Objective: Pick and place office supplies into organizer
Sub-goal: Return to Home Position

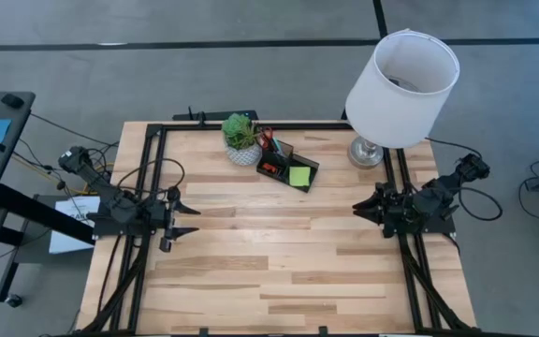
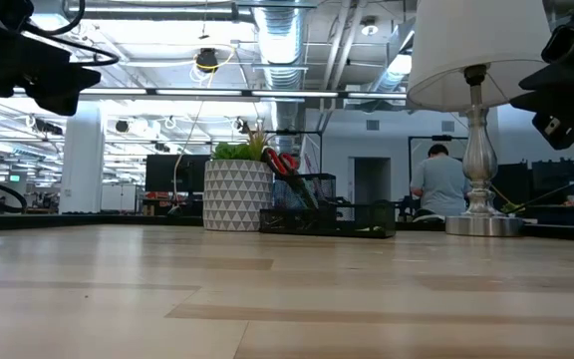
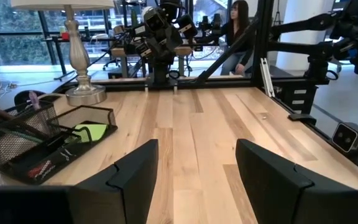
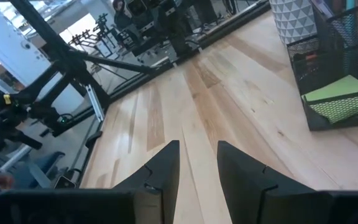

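The black mesh organizer (image 1: 288, 167) stands at the table's far middle, resting on its base. In its low tray lie a lime-green sticky-note pad (image 1: 299, 176) and a small orange-red eraser (image 1: 269, 168). Red-handled scissors (image 1: 268, 140) and pens stand in its taller compartment. My left gripper (image 1: 193, 220) hovers open near the table's left edge, pointing level toward the right, with nothing between its fingers (image 3: 148, 162). My right gripper (image 1: 358, 210) hovers near the right edge, pointing left, its fingers (image 4: 166, 162) apart and empty. Both are well away from the organizer (image 3: 36, 143).
A white patterned plant pot (image 1: 242, 150) stands right beside the organizer on its left. A lamp with a white shade (image 1: 400, 89) and a silver base (image 2: 481, 224) stands at the far right corner. A black frame (image 1: 148, 168) borders the table. A person (image 2: 438, 184) sits in the room beyond.
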`<action>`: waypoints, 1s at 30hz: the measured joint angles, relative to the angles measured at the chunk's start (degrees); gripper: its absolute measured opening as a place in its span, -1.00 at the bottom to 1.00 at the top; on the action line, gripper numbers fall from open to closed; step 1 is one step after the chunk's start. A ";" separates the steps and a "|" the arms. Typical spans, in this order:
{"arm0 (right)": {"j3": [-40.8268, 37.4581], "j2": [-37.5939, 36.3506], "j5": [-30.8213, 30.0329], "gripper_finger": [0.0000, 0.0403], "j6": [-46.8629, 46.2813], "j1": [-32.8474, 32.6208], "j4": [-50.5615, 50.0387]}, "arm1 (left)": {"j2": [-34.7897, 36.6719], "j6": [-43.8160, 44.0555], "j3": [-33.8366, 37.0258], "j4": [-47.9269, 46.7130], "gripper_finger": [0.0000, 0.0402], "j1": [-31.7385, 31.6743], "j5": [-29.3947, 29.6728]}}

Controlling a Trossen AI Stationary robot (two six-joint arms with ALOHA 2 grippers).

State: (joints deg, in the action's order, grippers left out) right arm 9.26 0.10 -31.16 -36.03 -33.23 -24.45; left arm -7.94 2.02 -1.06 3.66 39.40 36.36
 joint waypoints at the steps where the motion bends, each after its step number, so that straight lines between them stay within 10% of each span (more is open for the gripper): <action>1: 0.00 0.00 0.00 -0.49 0.00 0.00 0.00 | 0.00 -0.02 0.00 -0.01 0.05 0.00 -0.01; 30: 0.04 0.00 0.02 -0.49 0.02 0.00 0.00 | 0.00 0.58 -0.02 -0.14 0.05 0.01 0.02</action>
State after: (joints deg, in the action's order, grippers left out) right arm 9.30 0.10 -31.14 -36.01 -33.23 -24.45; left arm -7.94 2.60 -1.08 3.52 39.41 36.38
